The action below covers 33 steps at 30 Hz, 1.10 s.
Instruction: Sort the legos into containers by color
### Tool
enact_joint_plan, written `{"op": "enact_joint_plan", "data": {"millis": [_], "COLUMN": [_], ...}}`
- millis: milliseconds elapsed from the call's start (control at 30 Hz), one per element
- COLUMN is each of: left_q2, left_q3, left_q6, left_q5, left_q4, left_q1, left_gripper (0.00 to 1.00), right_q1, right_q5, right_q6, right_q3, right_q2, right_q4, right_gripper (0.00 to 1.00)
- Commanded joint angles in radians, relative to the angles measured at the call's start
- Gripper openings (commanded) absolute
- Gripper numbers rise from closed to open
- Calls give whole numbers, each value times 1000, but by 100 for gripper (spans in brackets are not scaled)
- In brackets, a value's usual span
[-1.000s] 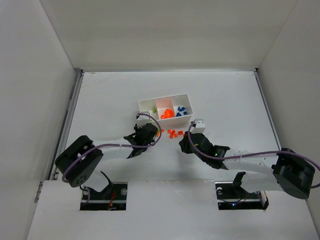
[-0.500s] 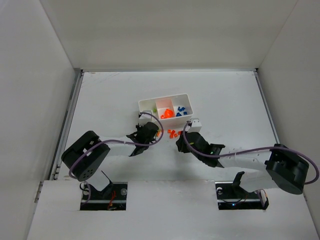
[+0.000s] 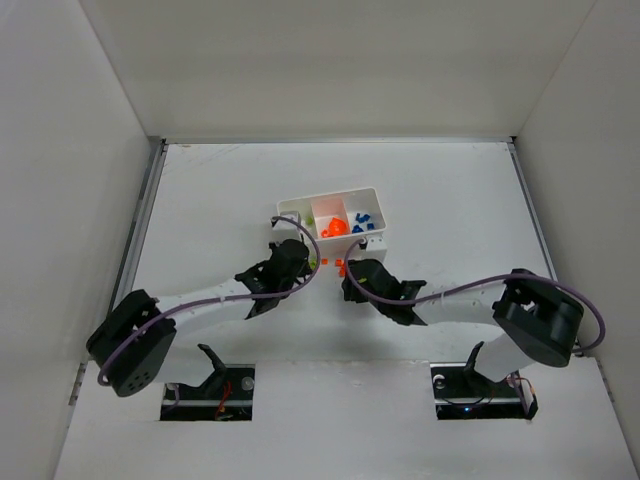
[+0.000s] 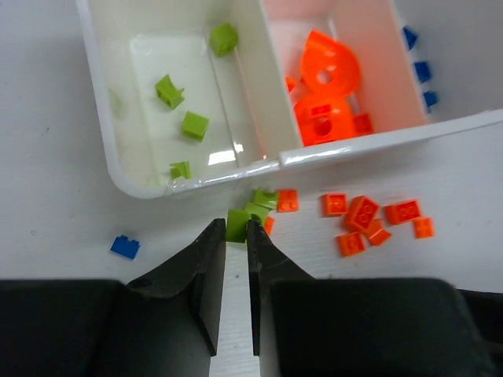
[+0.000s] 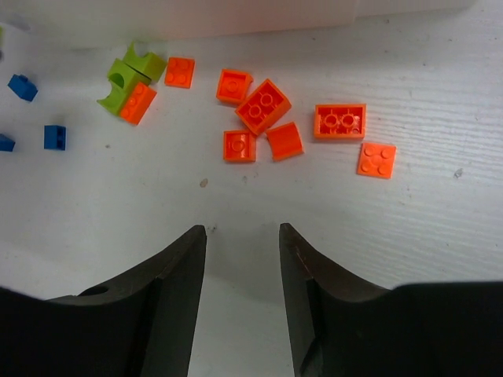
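Observation:
The white tray [image 3: 290, 208] holds lime green bricks [image 4: 194, 124] in its left compartment, orange ones [image 4: 326, 94] in the middle and blue ones [image 4: 420, 71] on the right. My left gripper [image 4: 236, 228] is shut on a lime green brick [image 4: 236, 221] just in front of the tray's near wall [image 4: 354, 145]. Several loose orange bricks [image 5: 263, 106] lie on the table ahead of my right gripper [image 5: 242, 232], which is open and empty. In the top view the left gripper [image 3: 300, 262] and right gripper [image 3: 350, 280] flank the pile.
More lime green bricks [image 5: 126, 78] and an orange one lie at the left of the pile. Loose blue bricks [image 5: 54, 137] sit further left; one blue brick [image 4: 125, 247] is left of my left fingers. White walls enclose the table.
The left arm has stretched out toward the tray. The right gripper has slid left and forward, closer to the loose orange bricks.

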<state>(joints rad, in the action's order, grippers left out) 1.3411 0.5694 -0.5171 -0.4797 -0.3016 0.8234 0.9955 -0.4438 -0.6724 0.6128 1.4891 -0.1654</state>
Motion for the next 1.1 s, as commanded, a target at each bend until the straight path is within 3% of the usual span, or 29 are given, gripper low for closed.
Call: {"op": "enact_joint_plan", "data": {"millis": [0,133,467,567,667,900,1067], "left_q2": [-92,-85,130,151,126,1,-100], "left_q3": [50,78,210,219,199,89,-2], "left_q6": [-18,-27,-26,-34,-34,-34,-46], "left_q5": [3,-5,73,75,59,30,30], "left_q4": [13,-25,-103,-97,-94,-93,-53], "left_q1": [-7,-68,-158,-172,-180,-174,-125], "left_gripper": [9,10,13,20,28,30,29], "right_q1": [-5,-4,-15,-22,-28,-39,-38], "right_q5": [-38,-38,-65,-70,-64,-84,-82], "right_q6": [17,37,17,14,16,27,16], "right_q3": [68,116,153,157,165,189,200], "right_q2": [29,80,166,181,201,256,278], "right_q4": [-39,-28,-11,-13,-25,-43,-37], "right_gripper": [48,46,45,45,45,42,27]}}
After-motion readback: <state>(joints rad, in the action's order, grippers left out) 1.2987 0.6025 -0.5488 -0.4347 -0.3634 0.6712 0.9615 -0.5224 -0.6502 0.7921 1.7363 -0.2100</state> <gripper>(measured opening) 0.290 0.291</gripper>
